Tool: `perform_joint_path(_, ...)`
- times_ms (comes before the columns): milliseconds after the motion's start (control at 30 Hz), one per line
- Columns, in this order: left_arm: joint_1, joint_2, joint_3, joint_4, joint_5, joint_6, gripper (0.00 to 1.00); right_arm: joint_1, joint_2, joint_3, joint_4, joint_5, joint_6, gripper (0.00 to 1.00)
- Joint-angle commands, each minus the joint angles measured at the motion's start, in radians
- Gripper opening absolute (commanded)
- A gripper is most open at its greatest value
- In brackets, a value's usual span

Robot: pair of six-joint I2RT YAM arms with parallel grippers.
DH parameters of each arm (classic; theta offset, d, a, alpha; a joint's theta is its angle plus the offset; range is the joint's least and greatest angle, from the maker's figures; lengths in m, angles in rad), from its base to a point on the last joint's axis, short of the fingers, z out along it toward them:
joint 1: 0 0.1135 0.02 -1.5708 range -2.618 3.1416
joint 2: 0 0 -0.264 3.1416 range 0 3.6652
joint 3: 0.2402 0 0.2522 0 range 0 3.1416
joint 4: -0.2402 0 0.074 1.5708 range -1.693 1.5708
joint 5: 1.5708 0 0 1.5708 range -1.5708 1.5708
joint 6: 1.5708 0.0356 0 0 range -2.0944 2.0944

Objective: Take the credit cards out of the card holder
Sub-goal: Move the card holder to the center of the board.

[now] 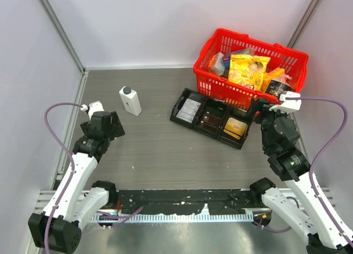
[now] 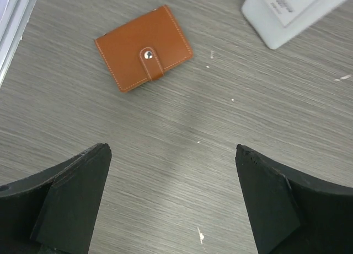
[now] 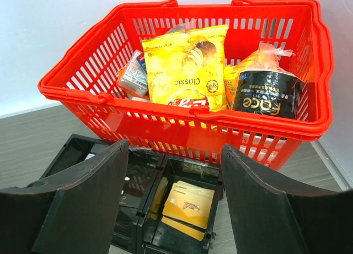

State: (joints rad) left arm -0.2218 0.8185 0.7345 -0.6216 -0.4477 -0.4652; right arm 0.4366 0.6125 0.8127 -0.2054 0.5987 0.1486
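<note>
The card holder (image 2: 143, 54) is a brown leather-look bifold lying flat on the grey table, folded shut with its tab snapped down. It shows only in the left wrist view, up and to the left of my left gripper (image 2: 171, 149), which hangs open above bare table a short way from it. In the top view the left gripper (image 1: 106, 124) is at the left side and covers the holder. No credit cards show outside the shut holder. My right gripper (image 3: 174, 146) is open and empty, hovering over the black tray (image 3: 165, 174) at the right (image 1: 263, 109).
A black three-compartment tray (image 1: 177, 106) holds pale, dark and gold cards (image 3: 190, 204). Behind it stands a red basket (image 1: 249, 42) with snack packets. A white box-shaped bottle (image 1: 130, 100) stands near the left gripper, and its base shows in the wrist view (image 2: 292, 14). Walls enclose the table.
</note>
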Motion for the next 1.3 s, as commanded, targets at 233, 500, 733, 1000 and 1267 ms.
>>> perform_joint_path(233, 0.314, 0.237, 0.126, 0.068, 0.198, -0.033, 1.00, 0.002, -0.054, -0.035, 0.055, -0.059, -0.003, 0.73)
perform_joint_path(500, 0.423, 0.539, 0.258, 0.092, 0.216, -0.029, 0.99, 0.002, -0.077, -0.052, 0.061, -0.080, -0.006, 0.73)
perform_joint_path(733, 0.515, 0.801, 0.413, 0.114, 0.319, 0.023, 0.92, 0.002, -0.111, -0.073, 0.066, -0.089, 0.000, 0.72)
perform_joint_path(1000, 0.513, 0.999, 0.546, 0.097, 0.505, 0.126, 0.85, 0.002, -0.105, -0.078, 0.063, -0.103, 0.006, 0.72)
perform_joint_path(1267, 0.512, 0.949, 0.378, 0.112, 0.626, 0.028, 0.85, 0.002, -0.097, -0.089, 0.069, -0.114, 0.019, 0.71)
